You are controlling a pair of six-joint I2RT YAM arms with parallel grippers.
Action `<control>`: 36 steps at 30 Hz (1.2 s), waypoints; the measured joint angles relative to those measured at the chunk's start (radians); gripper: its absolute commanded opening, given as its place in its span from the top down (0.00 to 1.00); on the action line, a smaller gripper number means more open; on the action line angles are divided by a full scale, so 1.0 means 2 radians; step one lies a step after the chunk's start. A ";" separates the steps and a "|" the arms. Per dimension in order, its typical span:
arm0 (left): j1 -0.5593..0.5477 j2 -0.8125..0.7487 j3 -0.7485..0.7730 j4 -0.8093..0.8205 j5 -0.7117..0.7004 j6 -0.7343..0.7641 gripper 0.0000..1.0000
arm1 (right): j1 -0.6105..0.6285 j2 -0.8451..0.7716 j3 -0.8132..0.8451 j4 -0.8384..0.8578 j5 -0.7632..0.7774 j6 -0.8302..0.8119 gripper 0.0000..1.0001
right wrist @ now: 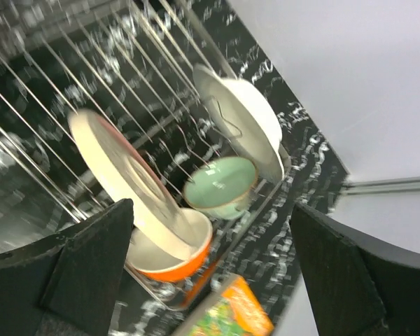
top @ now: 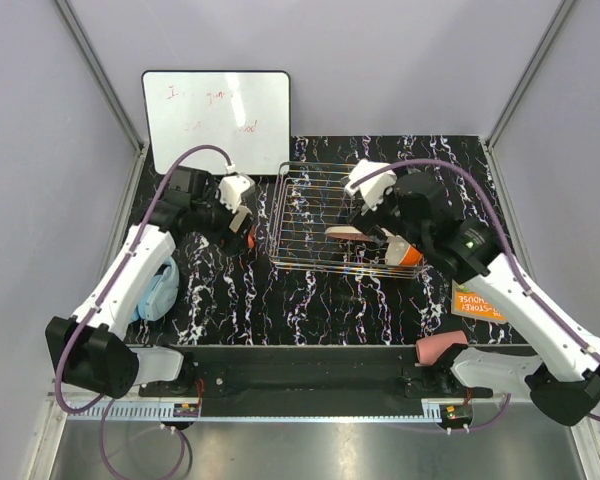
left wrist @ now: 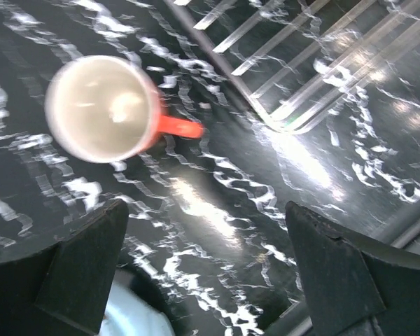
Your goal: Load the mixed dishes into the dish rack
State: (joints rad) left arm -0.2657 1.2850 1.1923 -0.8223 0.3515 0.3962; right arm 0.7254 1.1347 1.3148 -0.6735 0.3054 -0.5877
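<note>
An orange mug [left wrist: 101,108] with a cream inside stands upright on the marbled table, left of the dish rack [top: 305,200] and outside it. My left gripper [left wrist: 210,273] hovers open just short of the mug, nothing between its fingers. In the rack [right wrist: 56,84] lean a pink-and-cream plate [right wrist: 119,168], a bowl [right wrist: 171,248] that is cream inside and orange outside, a mint-green bowl [right wrist: 220,185] and a white plate [right wrist: 241,119]. My right gripper [right wrist: 217,273] hangs open above these dishes and holds nothing. A pink cup [top: 442,347] lies by the right arm's base.
A whiteboard [top: 217,120] leans at the back left. Blue headphones [top: 160,290] lie under the left arm. An orange book [top: 477,300] rests right of the rack's near corner. Grey walls close in both sides.
</note>
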 measured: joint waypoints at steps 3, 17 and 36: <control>0.019 -0.006 0.010 0.005 -0.020 0.002 0.01 | 0.000 -0.016 0.018 0.006 -0.014 0.070 0.06; 0.119 0.171 0.059 0.045 -0.023 -0.011 0.03 | 0.000 -0.120 -0.121 0.137 -0.056 0.232 0.66; 0.118 0.221 0.076 0.098 0.015 -0.047 0.41 | 0.000 -0.085 -0.135 0.155 -0.084 0.267 0.61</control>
State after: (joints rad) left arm -0.0303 1.7267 1.3437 -0.6270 0.3817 0.3031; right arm 0.7254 0.9638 1.0447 -0.3634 0.1364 -0.0540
